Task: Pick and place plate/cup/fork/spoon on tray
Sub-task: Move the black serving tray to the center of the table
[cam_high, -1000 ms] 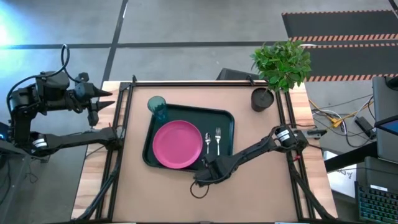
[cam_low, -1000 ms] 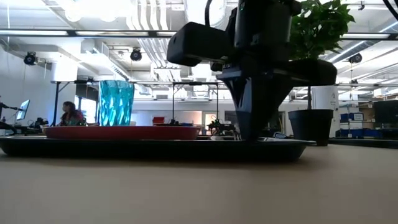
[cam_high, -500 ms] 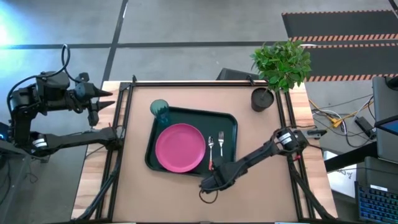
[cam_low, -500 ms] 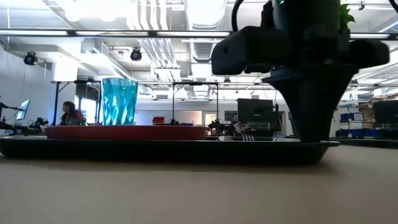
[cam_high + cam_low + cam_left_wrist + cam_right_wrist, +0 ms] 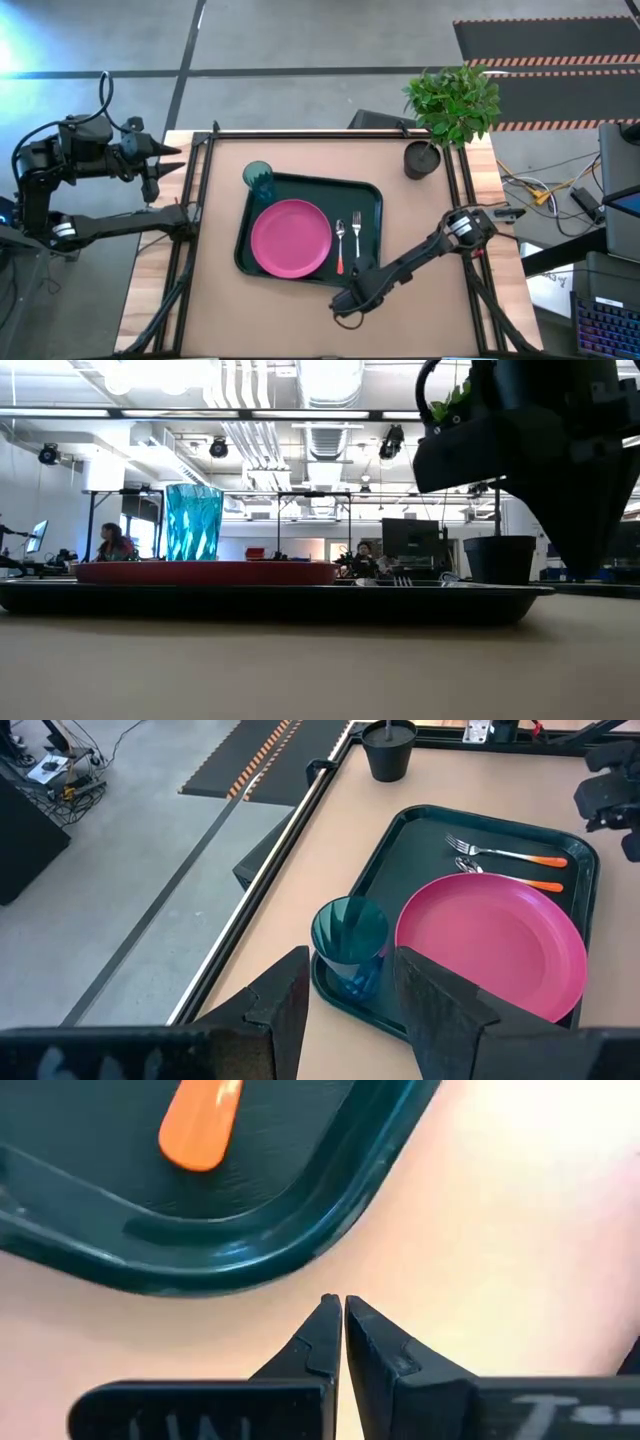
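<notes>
Tray sits mid-worktop, dark green, raised rim. Plate lies flat on its left half. Cup stands upright at the tray's far-left corner, just beside the plate. Spoon and fork lie side by side on the right half, spoon nearer the plate, orange handles toward the near edge.

Right pincer is a little above the bare worktop just off the tray's near-right corner; tips together, gripping nothing. Left pincer is parked off the worktop's left edge, fingers apart, empty.

View differences:
- High view alone gives the full layout with both arms, plus the potted plant at the far-right corner.
- Low view stacks everything edge-on: tray rim, plate as a thin red-pink band, cup rising behind it, fork tines barely above the rim. People are seated in the room behind.
- Right wrist view shows only the tray's rounded corner, one orange handle tip, and the closed fingertips over bare worktop.
- Left wrist view looks down into the cup and shows the spoon's bowl beside the plate's rim.

Writing: white marks on the right pincer's base, cut off, not readable.
</notes>
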{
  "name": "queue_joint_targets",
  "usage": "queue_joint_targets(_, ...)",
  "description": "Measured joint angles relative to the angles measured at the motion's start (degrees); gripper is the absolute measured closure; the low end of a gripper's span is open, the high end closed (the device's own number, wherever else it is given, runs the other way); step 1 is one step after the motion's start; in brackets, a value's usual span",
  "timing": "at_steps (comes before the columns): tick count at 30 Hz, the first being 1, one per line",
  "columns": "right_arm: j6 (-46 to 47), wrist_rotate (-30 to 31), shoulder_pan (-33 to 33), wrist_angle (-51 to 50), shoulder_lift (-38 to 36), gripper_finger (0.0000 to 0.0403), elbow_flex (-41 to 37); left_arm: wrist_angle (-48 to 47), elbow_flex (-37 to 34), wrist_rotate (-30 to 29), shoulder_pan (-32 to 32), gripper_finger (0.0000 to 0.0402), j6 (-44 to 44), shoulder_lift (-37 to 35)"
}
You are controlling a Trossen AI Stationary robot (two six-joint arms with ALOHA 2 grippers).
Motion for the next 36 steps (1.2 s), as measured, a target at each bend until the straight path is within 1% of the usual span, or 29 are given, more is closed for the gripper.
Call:
queue_joint_targets(4, 2.37, 2.13, 0.04, 0.45, -0.72, 0.0394, 0.00, 0.01, 0.00, 0.00, -0.01, 0.0271, -0.02, 0.00)
queue_joint_targets(8, 4.09, 8.34, 0.06, 5.55, -2.85, 0.0394, 0.00, 0.01, 0.00, 0.00, -0.01, 0.0271, -0.02, 0.00)
queue_joint_targets(11, 4.13, 11.01, 0.04, 7.64, -3.94, 0.0394, 0.00, 0.00, 0.00, -0.01, 0.00, 0.0271, -0.03, 0.00)
queue_joint_targets(16, 4.08, 11.05, 0.04, 8.42, -4.07, 0.0394, -1.02, -0.01, 0.00, -0.02, 0.01, 0.0271, -0.03, 0.00)
queue_joint_targets(25, 4.37, 10.41, 0.04, 21.85, -4.58, 0.0394, -10.73, -0.01, 0.00, 0.00, -0.01, 0.0271, 0.03, 0.00)
queue_joint_targets(30, 4.71, 9.93, -0.01, 26.11, -6.85, 0.0394, -15.15, -0.01, 0.00, -0.02, 0.02, 0.0271, 0.01, 0.00)
queue_joint_targets(36, 6.45, 8.85, 1.06, 25.95, -12.16, 0.0394, -20.85, -0.03, 0.00, 0.00, 0.02, 0.0271, -0.02, 0.00)
